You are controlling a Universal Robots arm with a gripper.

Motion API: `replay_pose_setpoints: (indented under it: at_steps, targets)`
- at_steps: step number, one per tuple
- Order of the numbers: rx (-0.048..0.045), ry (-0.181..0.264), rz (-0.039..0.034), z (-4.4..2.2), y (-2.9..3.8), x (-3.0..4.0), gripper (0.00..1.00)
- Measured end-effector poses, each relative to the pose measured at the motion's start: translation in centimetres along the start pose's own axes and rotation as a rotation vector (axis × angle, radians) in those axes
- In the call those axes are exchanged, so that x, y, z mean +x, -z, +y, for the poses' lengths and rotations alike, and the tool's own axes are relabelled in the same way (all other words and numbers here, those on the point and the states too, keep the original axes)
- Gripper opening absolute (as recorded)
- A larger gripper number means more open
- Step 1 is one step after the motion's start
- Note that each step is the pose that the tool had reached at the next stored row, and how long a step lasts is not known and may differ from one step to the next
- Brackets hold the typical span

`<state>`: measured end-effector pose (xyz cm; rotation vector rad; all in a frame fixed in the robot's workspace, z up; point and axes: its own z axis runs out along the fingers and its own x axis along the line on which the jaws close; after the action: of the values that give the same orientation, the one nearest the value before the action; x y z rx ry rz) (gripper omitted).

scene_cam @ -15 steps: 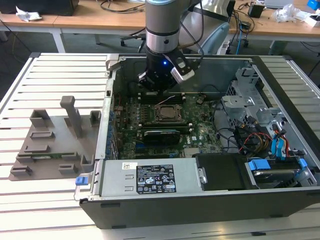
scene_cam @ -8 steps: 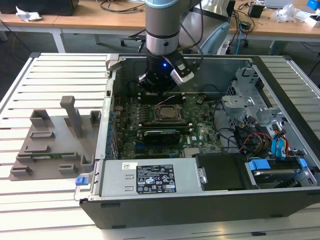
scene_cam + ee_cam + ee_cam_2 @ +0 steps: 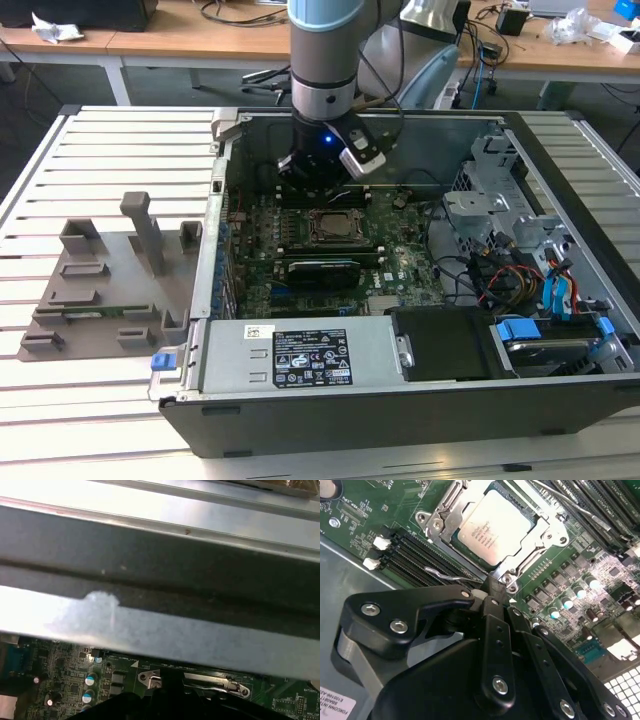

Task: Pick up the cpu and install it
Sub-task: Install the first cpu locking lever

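The cpu (image 3: 492, 527) is a pale silvery square chip lying flat in the socket on the green motherboard (image 3: 365, 510), with the metal socket frame (image 3: 545, 530) around its edges. In the exterior view the cpu (image 3: 330, 226) sits mid-board inside the open computer case. My gripper (image 3: 492, 586) hangs over the far edge of the socket, just beside the chip, its black fingers (image 3: 495, 630) drawn together with nothing visible between them. From outside, the gripper (image 3: 318, 190) is low over the board behind the socket. A thin wire lever (image 3: 445, 573) lies next to the fingertips.
Black memory slots (image 3: 415, 555) flank the socket. The case's metal wall (image 3: 160, 545) rises close behind the gripper. Drive cages and coloured cables (image 3: 520, 250) crowd the exterior view's right of the case, a power supply (image 3: 300, 355) the front. A grey fixture (image 3: 110, 280) stands on the slatted table.
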<state>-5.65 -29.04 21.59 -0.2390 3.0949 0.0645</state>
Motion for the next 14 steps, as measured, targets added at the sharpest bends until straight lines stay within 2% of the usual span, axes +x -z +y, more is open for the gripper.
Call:
replay_pose_setpoints:
  at_steps: [3,6,8,9,11,12,14]
  targets:
    - [-0.0044,0.001,-0.0008,0.24,-0.04,0.02,0.11]
    - [-0.005,0.001,-0.0009,0.75,-0.12,-0.06,0.11]
    - [-0.003,-0.002,-0.0007,0.75,-0.15,-0.12,0.11]
    - [0.0034,-0.008,0.0,0.74,-0.15,-0.14,0.11]
    - [0.0299,-0.028,0.0031,0.73,-0.17,-0.18,0.11]
    - [0.0344,-0.036,0.0035,0.72,-0.2,-0.28,0.11]
    - [0.0355,-0.051,0.0033,0.73,-0.26,-0.34,0.11]
